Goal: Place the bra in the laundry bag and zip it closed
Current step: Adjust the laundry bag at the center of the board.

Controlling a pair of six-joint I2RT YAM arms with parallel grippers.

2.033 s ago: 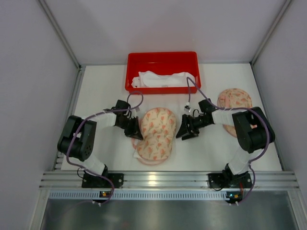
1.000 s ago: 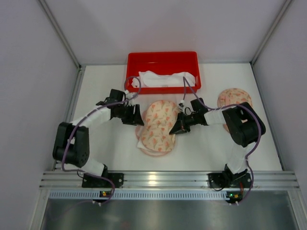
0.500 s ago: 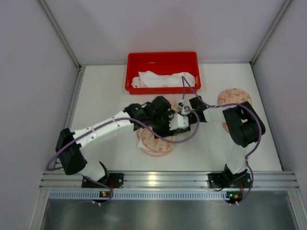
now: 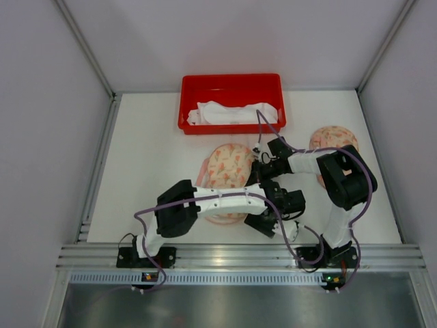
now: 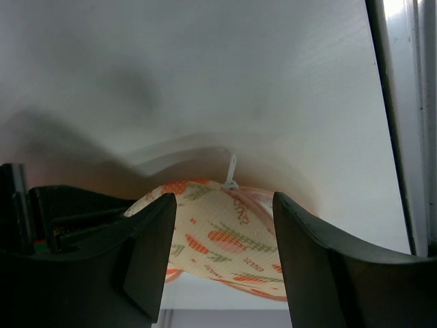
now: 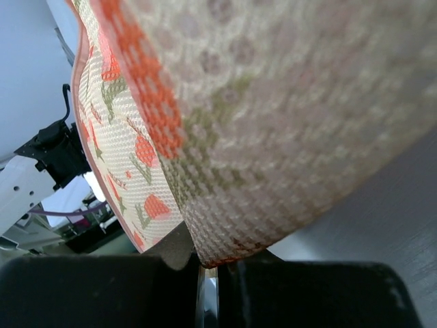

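1. The bench (image 4: 143,150) is a plain white board, walled on the left, right and far sides by pale grey panels (image 4: 41,102) with metal posts in the far corners.
2. An aluminium rail (image 4: 225,256) runs along the near edge and carries both arm bases.
3. A red bin (image 4: 232,79) sits at the far middle of the bench. A white garment lies inside it, which appears to be the bra (image 4: 229,113); it is well apart from both arms.
4. The laundry bag (image 4: 229,167), a domed mesh piece printed with tulips and edged in pink, lies at the middle of the bench, near the bin.
5. The right end effector (image 4: 262,169) is at the bag's right edge. In the right wrist view the mesh fills the frame, and its rim is pinched between the closed fingers at the bottom.
6. The left arm reaches across the near part of the bag, hiding that part of it.
7. The left end effector (image 4: 274,220) is to the bag's near right, its fingers (image 5: 153,246) spread wide with nothing gripped.
8. Beyond that gap the left wrist view shows tulip-print mesh (image 5: 225,239) with a small white tie (image 5: 231,172) at its top edge. I cannot tell which printed piece it belongs to.
9. A second printed dome (image 4: 334,140) lies at the right of the bench, partly hidden by the right arm.
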